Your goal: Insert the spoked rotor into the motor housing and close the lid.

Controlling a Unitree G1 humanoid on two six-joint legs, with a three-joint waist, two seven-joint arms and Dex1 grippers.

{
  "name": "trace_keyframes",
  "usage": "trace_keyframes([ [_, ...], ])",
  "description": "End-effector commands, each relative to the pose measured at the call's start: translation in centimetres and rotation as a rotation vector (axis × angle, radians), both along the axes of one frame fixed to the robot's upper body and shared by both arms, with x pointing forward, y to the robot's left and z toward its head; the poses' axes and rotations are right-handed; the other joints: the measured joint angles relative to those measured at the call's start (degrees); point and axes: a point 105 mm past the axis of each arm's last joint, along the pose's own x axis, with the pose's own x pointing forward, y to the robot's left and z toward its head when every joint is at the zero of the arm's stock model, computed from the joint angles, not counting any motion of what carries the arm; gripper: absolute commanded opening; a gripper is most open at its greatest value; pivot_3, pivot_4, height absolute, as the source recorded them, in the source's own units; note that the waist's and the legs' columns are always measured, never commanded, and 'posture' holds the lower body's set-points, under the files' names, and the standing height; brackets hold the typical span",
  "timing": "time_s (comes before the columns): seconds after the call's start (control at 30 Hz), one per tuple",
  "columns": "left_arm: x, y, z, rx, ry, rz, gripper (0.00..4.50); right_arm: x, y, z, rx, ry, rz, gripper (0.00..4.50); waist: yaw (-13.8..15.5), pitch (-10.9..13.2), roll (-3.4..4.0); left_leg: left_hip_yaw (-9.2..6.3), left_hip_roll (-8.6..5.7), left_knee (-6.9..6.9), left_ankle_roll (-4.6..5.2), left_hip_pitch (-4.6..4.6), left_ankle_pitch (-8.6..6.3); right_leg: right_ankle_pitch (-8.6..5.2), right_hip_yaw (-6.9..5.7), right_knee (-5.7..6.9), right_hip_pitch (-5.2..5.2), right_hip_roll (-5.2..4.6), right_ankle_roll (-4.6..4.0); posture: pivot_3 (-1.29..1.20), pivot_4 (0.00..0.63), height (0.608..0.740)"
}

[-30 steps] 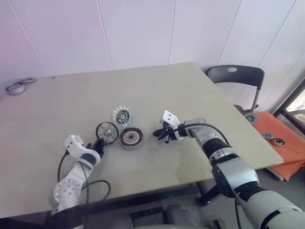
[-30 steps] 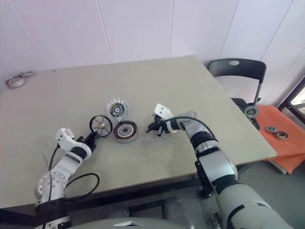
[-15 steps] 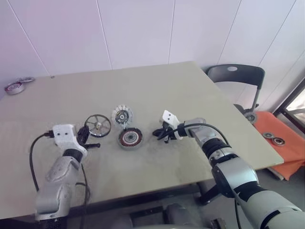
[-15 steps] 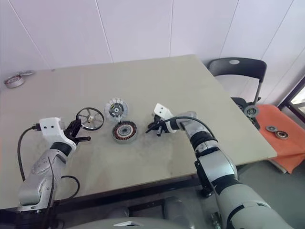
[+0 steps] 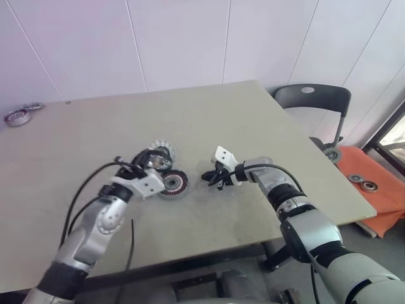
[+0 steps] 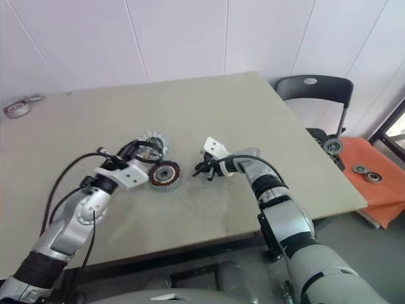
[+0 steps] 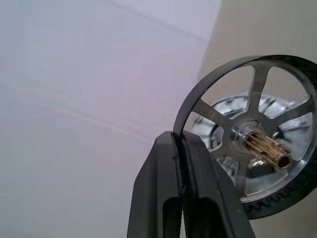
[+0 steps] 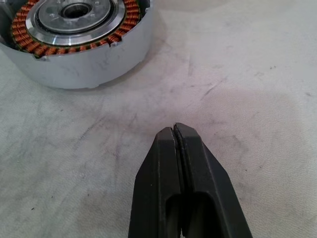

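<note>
At centre frame, on the worktop (image 5: 253,120), the insertion step is judged to be in hand and not yet completed. The left hand (image 7: 179,148) is seen clenched on the dark rim of the spoked rotor (image 7: 257,134), which is carried clear of the worktop at the centre-left of the head views, just left of and slightly above the motor housing (image 5: 173,183). A brass pinion is shown projecting from the rotor's hub in the left wrist view, with a silvery finned disc, taken to be the lid (image 5: 162,152), blurred behind the spokes. The right hand (image 8: 174,130) is shown clenched on nothing, its tips close to the worktop to the right of the housing, apart from it.

The housing is shown lying flat and open, containing only its ring of copper-red windings and silver centre hub; no rotor is seated in it. The lid lies just beyond the housing, toward the upper part of the frame.

The next move is judged to require the rotor to be turned flat, centred over the hub and lowered squarely, so that the shaft meets the bore; a tilted approach is likely to jam. Lid closure remains to be done.
</note>
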Motion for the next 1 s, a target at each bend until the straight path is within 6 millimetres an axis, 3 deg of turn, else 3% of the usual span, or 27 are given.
trace_keyframes([
  [0.03, 0.4, -1.9, 1.4, 0.161, -0.116, -0.084, 0.01, 0.3, -0.4, 0.0, -0.007, -0.008, -0.029, 0.0, 0.04, 0.0, 0.0, 0.0, 0.0, 0.0, 0.0, 0.0, 0.0, 0.0, 0.0, 0.02, -0.01, 0.0, 0.01, 0.0, 0.0, 0.74],
  [0.2, 0.6, -2.0, 1.1, 0.223, -0.132, -0.102, 0.01, 0.5, -0.3, 0.4, 0.017, -0.011, -0.043, 0.0, 0.0, 0.0, 0.02, 0.0, 0.0, -0.01, 0.01, 0.0, 0.0, 0.01, 0.0, 0.05, -0.02, 0.0, 0.03, 0.0, 0.0, 0.74],
  [0.4, 0.7, -0.3, 2.3, 0.22, -0.202, -0.03, 0.01, 0.3, -0.2, 1.1, 0.047, 0.009, -0.008, 0.0, 0.07, 0.01, 0.03, -0.01, 0.01, 0.0, 0.01, -0.01, 0.0, 0.02, 0.0, 0.07, -0.03, 0.0, 0.04, 0.0, 0.0, 0.74],
  [0.6, 0.0, 0.2, 5.0, 0.202, -0.408, -0.014, 0.01, 0.5, 0.4, 7.2, 0.318, 0.147, 0.062, 0.0, 0.35, 0.09, 0.13, -0.03, 0.01, -0.03, 0.01, -0.1, 0.0, 0.07, -0.01, 0.08, -0.11, -0.02, 0.02, 0.0, 0.0, 0.74],
  [0.83, -1.2, -1.6, 6.8, 0.155, -0.58, -0.167, 0.01, -0.4, 1.1, 11.5, 0.473, 0.253, 0.147, 0.0, 1.43, 0.09, 0.14, -0.04, 0.01, -0.09, 0.02, -0.11, 0.0, 0.07, -0.04, 0.08, -0.15, -0.01, 0.03, 0.0, 0.0, 0.74],
  [1.0, -1.7, -1.7, 7.5, 0.117, -0.656, -0.214, 0.01, 0.8, 1.5, 12.8, 0.561, 0.34, 0.04, 0.0, 1.52, 0.09, 0.13, -0.02, 0.0, -0.05, 0.02, -0.14, 0.0, 0.07, -0.05, 0.09, -0.15, -0.01, 0.03, 0.0, 0.0, 0.74],
])
